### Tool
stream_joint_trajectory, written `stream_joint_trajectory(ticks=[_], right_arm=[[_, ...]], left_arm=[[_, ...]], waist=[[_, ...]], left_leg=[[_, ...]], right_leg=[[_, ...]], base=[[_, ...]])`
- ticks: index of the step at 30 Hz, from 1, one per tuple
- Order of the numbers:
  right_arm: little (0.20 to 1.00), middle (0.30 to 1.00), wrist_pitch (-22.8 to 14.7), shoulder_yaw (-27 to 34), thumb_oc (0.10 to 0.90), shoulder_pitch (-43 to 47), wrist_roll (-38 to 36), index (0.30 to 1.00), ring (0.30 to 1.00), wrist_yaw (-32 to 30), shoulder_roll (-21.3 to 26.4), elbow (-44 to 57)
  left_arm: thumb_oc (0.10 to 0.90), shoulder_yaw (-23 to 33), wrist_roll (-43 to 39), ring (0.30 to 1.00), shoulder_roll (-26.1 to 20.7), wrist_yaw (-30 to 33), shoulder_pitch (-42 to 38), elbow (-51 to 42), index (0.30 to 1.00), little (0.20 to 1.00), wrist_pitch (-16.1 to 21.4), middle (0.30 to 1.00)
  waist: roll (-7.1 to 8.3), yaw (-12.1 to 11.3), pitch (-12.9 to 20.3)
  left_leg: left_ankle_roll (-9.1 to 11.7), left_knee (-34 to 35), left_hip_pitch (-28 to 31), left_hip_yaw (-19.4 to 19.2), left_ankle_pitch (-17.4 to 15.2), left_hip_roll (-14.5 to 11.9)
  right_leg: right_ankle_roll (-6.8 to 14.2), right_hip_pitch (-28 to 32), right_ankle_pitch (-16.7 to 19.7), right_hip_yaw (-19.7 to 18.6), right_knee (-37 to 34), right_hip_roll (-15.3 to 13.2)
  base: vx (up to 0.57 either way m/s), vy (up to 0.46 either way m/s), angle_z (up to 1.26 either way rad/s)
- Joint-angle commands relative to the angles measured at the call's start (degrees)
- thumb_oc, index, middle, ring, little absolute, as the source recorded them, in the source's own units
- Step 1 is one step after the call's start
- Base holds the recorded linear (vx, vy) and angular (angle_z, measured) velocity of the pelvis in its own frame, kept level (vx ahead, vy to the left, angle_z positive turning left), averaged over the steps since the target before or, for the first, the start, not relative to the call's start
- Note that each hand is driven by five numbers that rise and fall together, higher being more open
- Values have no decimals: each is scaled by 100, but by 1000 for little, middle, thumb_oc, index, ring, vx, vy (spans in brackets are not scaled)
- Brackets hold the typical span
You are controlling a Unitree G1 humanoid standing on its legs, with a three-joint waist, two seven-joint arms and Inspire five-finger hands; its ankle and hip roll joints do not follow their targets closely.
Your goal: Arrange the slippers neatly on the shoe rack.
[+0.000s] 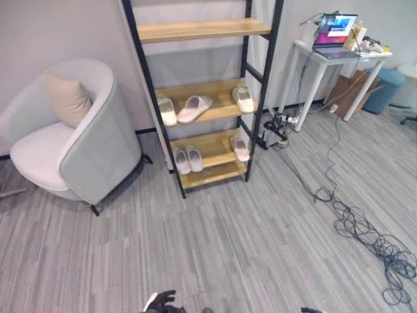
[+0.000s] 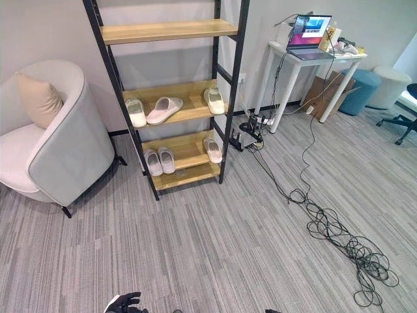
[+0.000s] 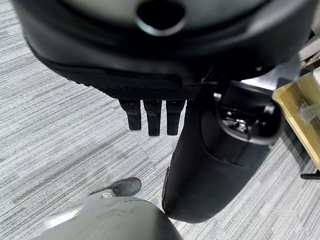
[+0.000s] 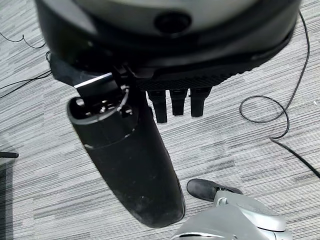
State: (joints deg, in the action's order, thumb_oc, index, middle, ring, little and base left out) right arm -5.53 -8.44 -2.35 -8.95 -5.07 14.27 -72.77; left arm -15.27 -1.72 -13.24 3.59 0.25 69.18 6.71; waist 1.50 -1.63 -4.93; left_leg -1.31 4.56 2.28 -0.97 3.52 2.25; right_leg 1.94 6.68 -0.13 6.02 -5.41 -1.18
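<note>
Nearest, the left hand [image 1: 161,302] shows at the bottom edge, fingers loosely spread, empty; its wrist view shows straight fingers over carpet. Right hand [image 4: 175,102] likewise hangs relaxed and empty. Slippers [image 1: 194,108] sit on the shoe rack's [image 1: 144,73] two middle shelves, one middle-shelf slipper askew. No readable writing.

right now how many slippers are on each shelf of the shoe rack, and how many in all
top shelf: 0 slippers
middle shelf: 3 slippers, the first at
lower shelf: 3 slippers, the first at
bottom shelf: 0 slippers
total: 6 slippers
</note>
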Motion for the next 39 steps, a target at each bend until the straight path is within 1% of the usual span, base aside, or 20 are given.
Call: stream_joint_trajectory(ticks=[1, 14, 19, 22, 24, 27, 28, 29, 31, 33, 34, 36, 37, 39], right_arm=[[900, 900, -79, -98, 800, 192, 173, 900, 900, -130, 265, -37], [900, 900, -48, -155, 800, 202, 253, 900, 900, -129, 265, -91], [900, 900, -59, -160, 800, 212, 272, 900, 900, -161, 290, -82], [900, 900, -67, -159, 800, 235, 253, 900, 900, -176, 310, -99], [900, 900, -73, -161, 800, 267, 230, 900, 900, -180, 331, -103], [900, 900, -83, -159, 800, 297, 172, 900, 900, -216, 347, -95], [900, 900, -86, -153, 800, 296, 145, 900, 900, -240, 355, -81], [900, 900, -86, -153, 800, 297, 145, 900, 900, -240, 355, -81], [900, 900, -78, -165, 800, 294, 133, 900, 900, -253, 373, -64], [900, 900, -61, -177, 800, 295, 145, 900, 900, -248, 375, -71], [900, 900, -58, -182, 800, 292, 147, 900, 900, -253, 377, -68], [900, 900, -54, -212, 800, 306, 151, 900, 900, -263, 376, -41], [900, 900, -52, -222, 800, 324, 152, 900, 900, -272, 364, -35], [900, 900, -32, -246, 800, 311, 196, 900, 900, -262, 311, -20]], left_arm=[[800, -5, 202, 900, 69, 100, -433, 190, 900, 900, 208, 900], [800, 5, 171, 900, 113, 109, -404, 302, 900, 900, 153, 900], [800, -27, 176, 900, 126, 155, -440, 284, 900, 900, 161, 900], [800, -63, 164, 900, 132, 166, -485, 260, 900, 900, 164, 900], [800, -101, 164, 900, 125, 171, -528, 237, 900, 900, 164, 900], [800, -156, 150, 900, 124, 216, -613, 199, 900, 900, 166, 900], [800, -177, 123, 900, 132, 233, -646, 174, 900, 900, 180, 900], [800, -177, 123, 900, 132, 233, -647, 174, 900, 900, 180, 900], [800, -197, 121, 900, 139, 250, -655, 171, 900, 900, 173, 900], [800, -189, 148, 900, 143, 240, -628, 203, 900, 900, 160, 900], [800, -182, 170, 900, 140, 230, -598, 217, 900, 900, 164, 900], [800, -164, 170, 900, 121, 232, -566, 215, 900, 900, 170, 900], [800, -141, 153, 900, 104, 229, -552, 212, 900, 900, 175, 900], [800, -81, 166, 900, 91, 217, -506, 242, 900, 900, 158, 900]], waist=[[-100, -34, 24], [-118, -23, -52], [-95, -34, -139], [-72, -33, -193], [-47, -35, -258], [23, -51, -372], [60, -61, -423], [59, -58, -419], [83, -84, -441], [106, -116, -409], [96, -155, -389], [74, -230, -397], [82, -286, -401], [123, -330, -347]], left_leg=[[474, 23, 280, 96, -333, -351], [529, -67, 223, 148, -314, -429], [567, -315, 77, 181, -373, -472], [611, -560, -64, 168, -435, -489], [640, -859, -222, 166, -505, -471], [725, -1428, -575, 102, -538, -436], [733, -1788, -817, 3, -479, -481], [734, -1805, -833, 7, -485, -482], [689, -1823, -1014, -130, -470, -502], [634, -1617, -1200, -265, -426, -453], [616, -1460, -1306, -307, -318, -428], [617, -1220, -1484, -364, -102, -374], [626, -1171, -1553, -381, -46, -350], [578, -1165, -1536, -433, -72, -326]], right_leg=[[384, -6, -288, 196, 140, -83], [320, -86, -385, 230, 255, -14], [276, -153, -437, 254, 357, -7], [249, -198, -477, 271, 418, -7], [210, -235, -514, 245, 483, -3], [159, -247, -533, 261, 527, -45], [134, -216, -548, 307, 505, -73], [134, -221, -548, 311, 504, -71], [142, -157, -565, 365, 457, -96], [164, -94, -595, 382, 387, -93], [179, -47, -616, 370, 353, -56], [200, 38, -677, 291, 327, 8], [202, 88, -737, 203, 335, 33], [207, 181, -826, 101, 342, 39]], base=[[0, 0, 0], [8, -30, 1], [0, -51, 6], [-1, -49, 6], [-8, -50, 8], [14, -46, 13], [32, -30, 21], [68, -15, 24], [101, 6, 16], [176, 34, 28], [194, 56, 36], [199, 59, 16], [194, 58, 1], [223, 84, -31]])
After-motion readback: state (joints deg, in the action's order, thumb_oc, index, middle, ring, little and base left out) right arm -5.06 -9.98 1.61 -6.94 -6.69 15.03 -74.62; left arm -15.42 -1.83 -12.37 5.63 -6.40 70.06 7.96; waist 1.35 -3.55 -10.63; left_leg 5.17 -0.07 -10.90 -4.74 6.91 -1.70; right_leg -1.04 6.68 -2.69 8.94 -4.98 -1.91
